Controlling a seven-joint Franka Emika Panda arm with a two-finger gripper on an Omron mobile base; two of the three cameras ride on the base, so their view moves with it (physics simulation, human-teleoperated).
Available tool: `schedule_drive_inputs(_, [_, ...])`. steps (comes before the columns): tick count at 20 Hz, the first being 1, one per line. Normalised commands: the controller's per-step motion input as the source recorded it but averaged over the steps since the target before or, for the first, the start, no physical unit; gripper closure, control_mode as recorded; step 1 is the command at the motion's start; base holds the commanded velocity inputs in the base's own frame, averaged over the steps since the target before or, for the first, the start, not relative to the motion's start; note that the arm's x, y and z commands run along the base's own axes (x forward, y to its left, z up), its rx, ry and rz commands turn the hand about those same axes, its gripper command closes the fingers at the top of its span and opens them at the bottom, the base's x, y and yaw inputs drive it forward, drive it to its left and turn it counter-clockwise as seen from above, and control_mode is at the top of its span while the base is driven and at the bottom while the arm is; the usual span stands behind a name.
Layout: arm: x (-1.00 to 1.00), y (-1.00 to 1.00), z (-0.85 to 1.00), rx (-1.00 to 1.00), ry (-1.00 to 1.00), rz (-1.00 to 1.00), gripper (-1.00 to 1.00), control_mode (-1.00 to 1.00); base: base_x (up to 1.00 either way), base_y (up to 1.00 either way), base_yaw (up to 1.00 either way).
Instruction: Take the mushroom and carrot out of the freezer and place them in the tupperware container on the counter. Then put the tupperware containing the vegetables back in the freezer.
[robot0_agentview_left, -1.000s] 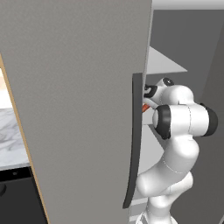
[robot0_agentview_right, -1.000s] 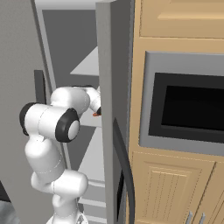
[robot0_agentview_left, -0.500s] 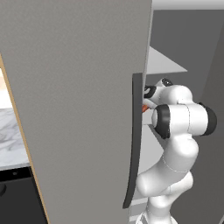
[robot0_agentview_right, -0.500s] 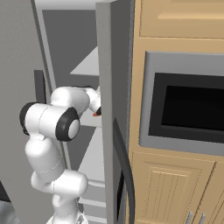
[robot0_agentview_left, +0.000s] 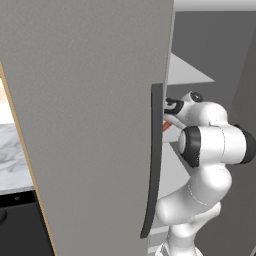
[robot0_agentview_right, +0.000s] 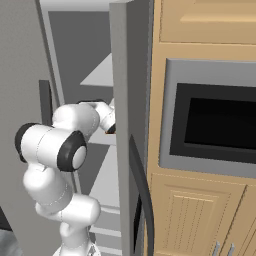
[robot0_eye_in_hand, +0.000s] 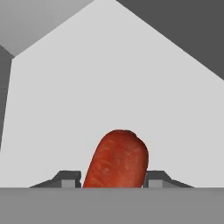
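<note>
Since a second ago almost nothing has shifted: the arm stays reached into the open freezer (robot0_agentview_left: 100, 100), its wrist edging slightly. The gripper (robot0_eye_in_hand: 114, 180) pinches the carrot (robot0_eye_in_hand: 117, 159) between its two fingertips, above a pale shelf (robot0_eye_in_hand: 131, 87), probably held this way so it can be drawn out toward the counter (robot0_agentview_left: 12, 160). The freezer door hides most of the hand in the left view; there the carrot is only an orange sliver.

Orange-red carrot (robot0_eye_in_hand: 117, 158) between jaws, over pale freezer shelf (robot0_eye_in_hand: 131, 87).
</note>
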Motion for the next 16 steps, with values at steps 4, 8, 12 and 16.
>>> schedule_drive_inputs(4, [-0.79, -0.03, 0.42, 0.0, -0.19, 0.0, 1.0, -1.0, 0.0, 0.0, 0.0])
schedule_drive_inputs(8, [-0.98, -0.12, 0.83, 0.0, -0.16, 0.0, 1.0, -1.0, 0.0, 0.0, 0.0])
schedule_drive_inputs(12, [-1.0, -0.01, 1.0, 0.0, -0.03, 0.0, 1.0, -1.0, 0.0, 0.0, 0.0])
schedule_drive_inputs(16, [-1.0, 0.0, 0.98, 0.0, 0.0, -0.02, 1.0, -1.0, 0.0, 0.0, 0.0])
